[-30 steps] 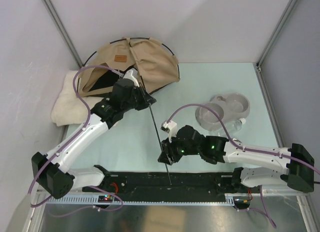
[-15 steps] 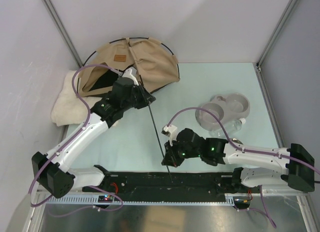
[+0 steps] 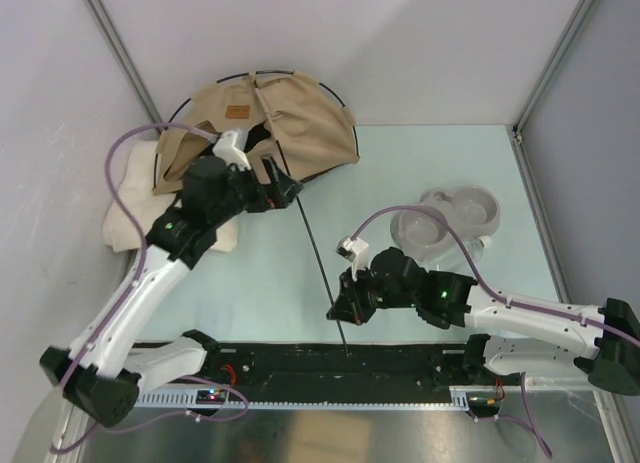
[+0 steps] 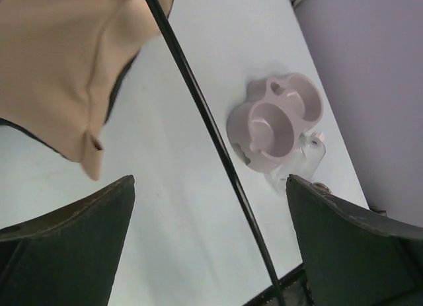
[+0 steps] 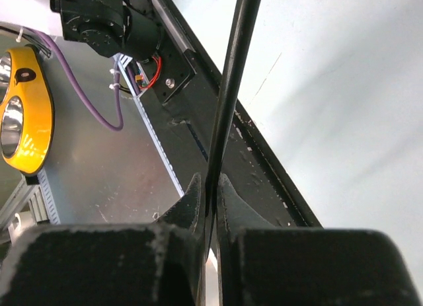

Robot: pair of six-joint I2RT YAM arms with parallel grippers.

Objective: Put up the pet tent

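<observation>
At the far left corner we find the pet tent (image 3: 285, 113) slumped against the wall. Our left gripper (image 3: 282, 188) hangs at its near edge, jaws spread wide, and the pole (image 3: 320, 253) passes between them ungripped. The pole's long axis runs from the tent toward the near edge, slanting slightly right, and our right gripper (image 3: 338, 311) is clenched on it close to its free end.

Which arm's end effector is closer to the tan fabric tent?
Left. The left end effector, open, sits at the tan fabric tent's front edge; the right end effector is well away near the table's front, shut on the thin dark pole.
</observation>
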